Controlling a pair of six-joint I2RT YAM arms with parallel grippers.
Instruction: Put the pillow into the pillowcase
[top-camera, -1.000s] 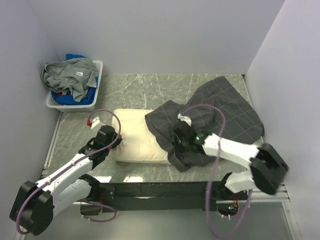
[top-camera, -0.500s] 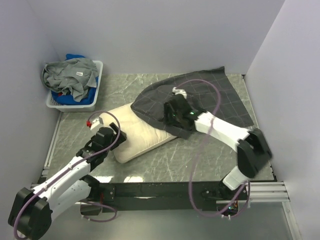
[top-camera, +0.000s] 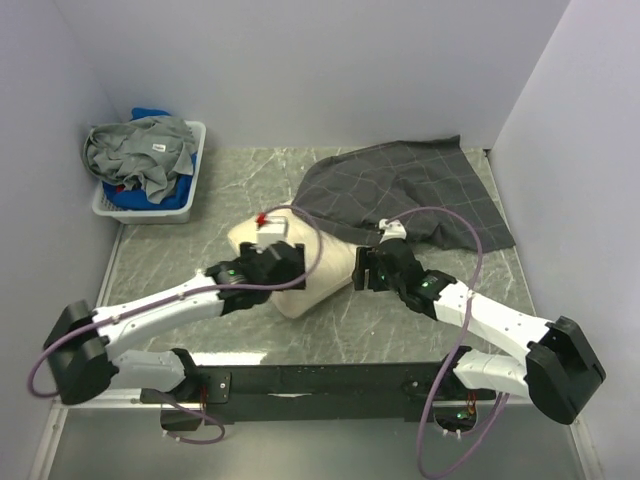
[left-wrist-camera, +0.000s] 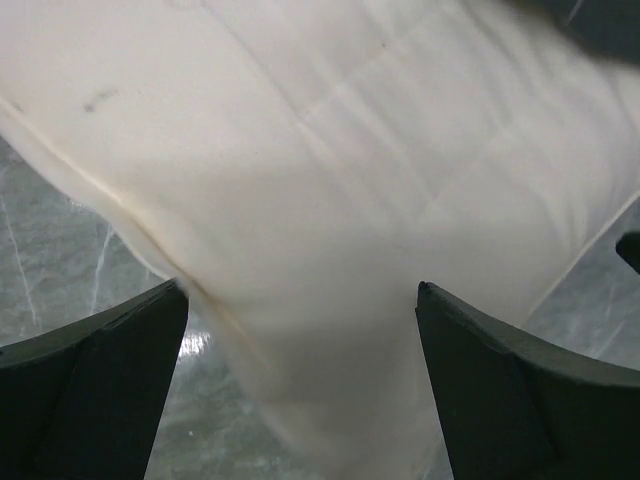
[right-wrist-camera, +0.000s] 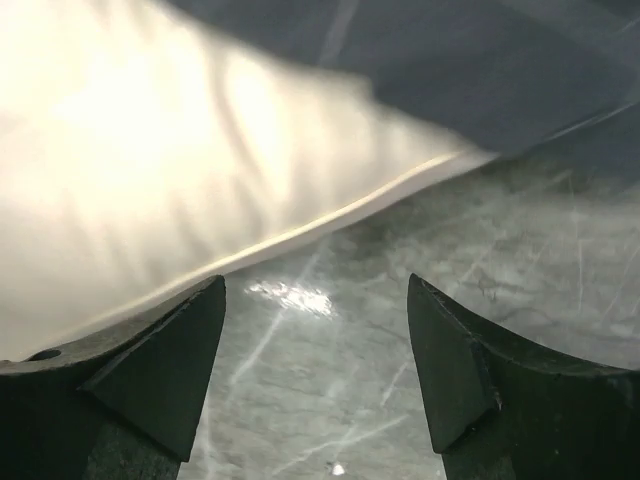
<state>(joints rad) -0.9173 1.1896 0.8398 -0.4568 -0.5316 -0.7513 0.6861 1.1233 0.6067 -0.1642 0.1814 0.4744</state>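
The insertion step is judged barely begun: the pillow (top-camera: 330, 268) is found mid-table, overlapped at one o'clock by the pillowcase (top-camera: 410, 190), with left gripper (left-wrist-camera: 300, 290) and right gripper (right-wrist-camera: 316, 283) spread apart, empty, so grasps on pillow and case mouth are called for.

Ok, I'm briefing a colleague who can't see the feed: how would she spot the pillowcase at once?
On the marble table, look to the far right corner. The pillowcase is the big dark grey cloth spread there, its near edge meeting the cream pillow. Pale grid lines set it apart from the plain grey clothes in the basket far left.
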